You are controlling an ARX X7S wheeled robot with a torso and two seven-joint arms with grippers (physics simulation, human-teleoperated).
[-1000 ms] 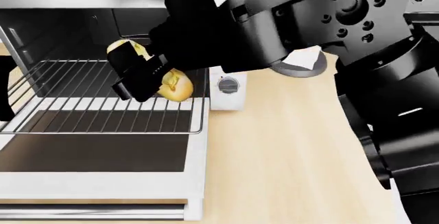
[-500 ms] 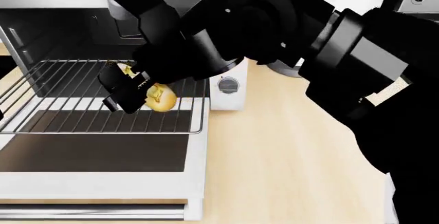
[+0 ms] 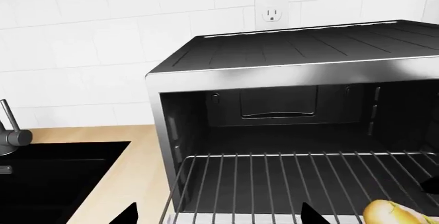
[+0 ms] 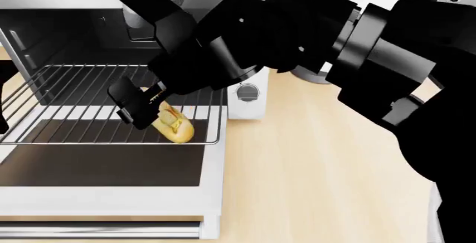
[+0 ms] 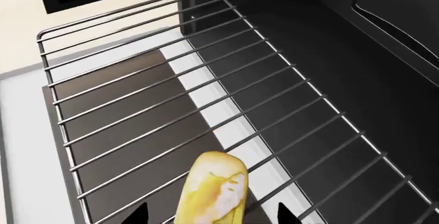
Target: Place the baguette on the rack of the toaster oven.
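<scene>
The baguette (image 4: 173,124) lies on the silver wire rack (image 4: 74,103) near its front right corner, in front of the white toaster oven (image 4: 253,106), whose door is folded down. My right gripper (image 4: 145,112) hovers just above the loaf with its jaws open. In the right wrist view the baguette (image 5: 213,190) sits between the fingertips with a gap on each side, over the rack (image 5: 205,80). My left gripper (image 3: 219,216) is open and empty, facing the oven's dark interior (image 3: 274,126). It sees the rack (image 3: 288,178) and one end of the baguette (image 3: 398,213).
The open glass door (image 4: 104,165) lies flat in front of the rack. A wooden counter (image 4: 312,170) extends to the right. A black sink (image 3: 55,183) with a faucet (image 3: 10,134) lies beside the oven. A wall outlet (image 3: 272,11) is behind it.
My right gripper moved down and toward the rack's front edge with the baguette, then opened. The loaf now rests on the bars, free of the fingers.
</scene>
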